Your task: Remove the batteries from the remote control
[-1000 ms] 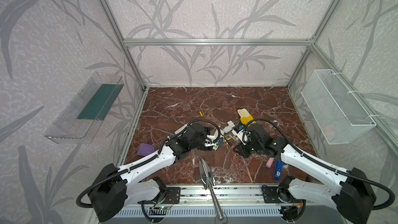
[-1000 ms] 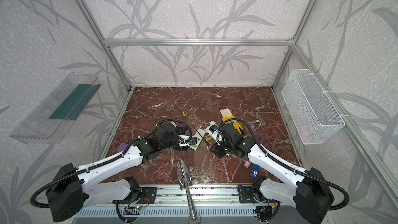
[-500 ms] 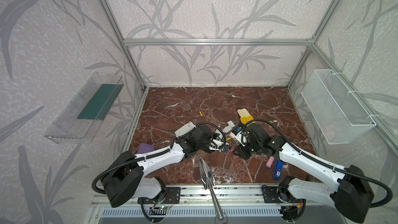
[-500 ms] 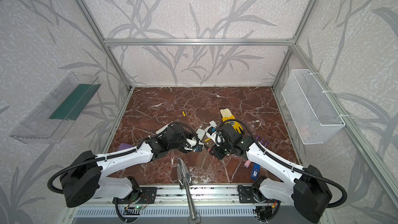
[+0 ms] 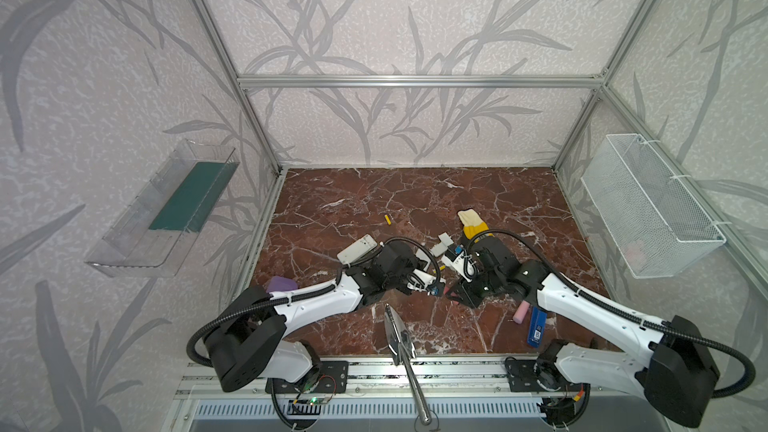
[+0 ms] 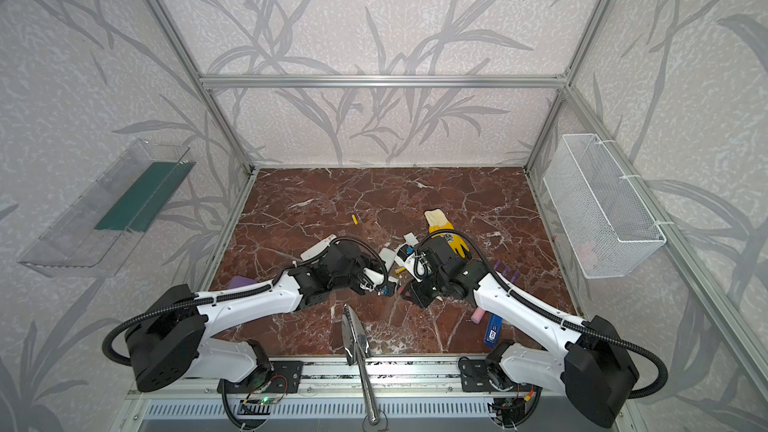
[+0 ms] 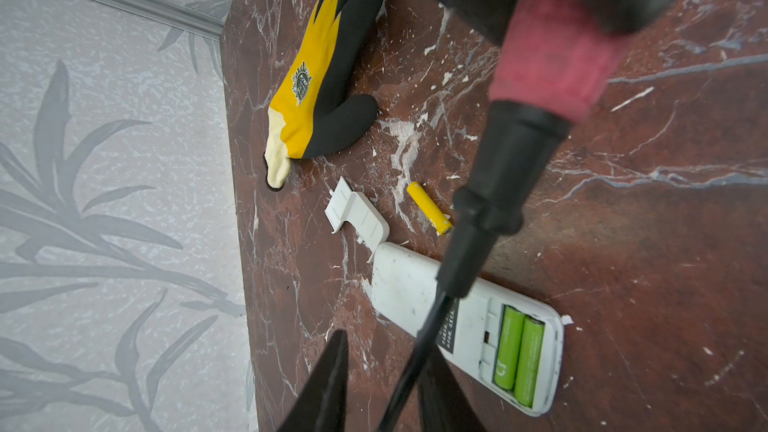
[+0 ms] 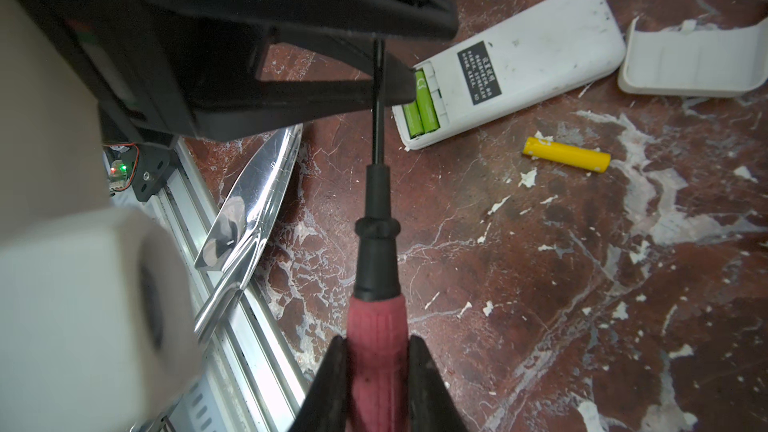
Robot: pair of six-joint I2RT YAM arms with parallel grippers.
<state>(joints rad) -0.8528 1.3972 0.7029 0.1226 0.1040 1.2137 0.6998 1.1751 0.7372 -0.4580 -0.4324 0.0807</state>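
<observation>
On the back of the white remote (image 8: 540,39), a black label (image 8: 478,72) with rows of small white characters, too fine to read. On one green battery (image 8: 428,110), a white hook-shaped logo (image 8: 420,84), no lettering. On the yellow glove (image 7: 328,56), a dark crest (image 7: 302,78), wording unreadable. On the blue bar (image 5: 538,320), near right on the counter (image 5: 374,201), a white label (image 5: 536,332), illegible.

- remote (image 7: 399,280): white, flecked with dark specks; its label (image 8: 478,72) black with white lettering
- two batteries (image 7: 519,351) in the remote's bay: bright green
- loose battery (image 7: 428,207) just beside the remote: yellow
- cover (image 7: 359,218) at the remote's end: white
- glove (image 7: 316,76) beyond that cover from the remote: yellow back, black coated side, cream cuff
- screwdriver (image 8: 376,243) above the remote: pink-red handle, black collar and shaft
- table (image 5: 374,201) under the remote: red-brown marble, white veins
</observation>
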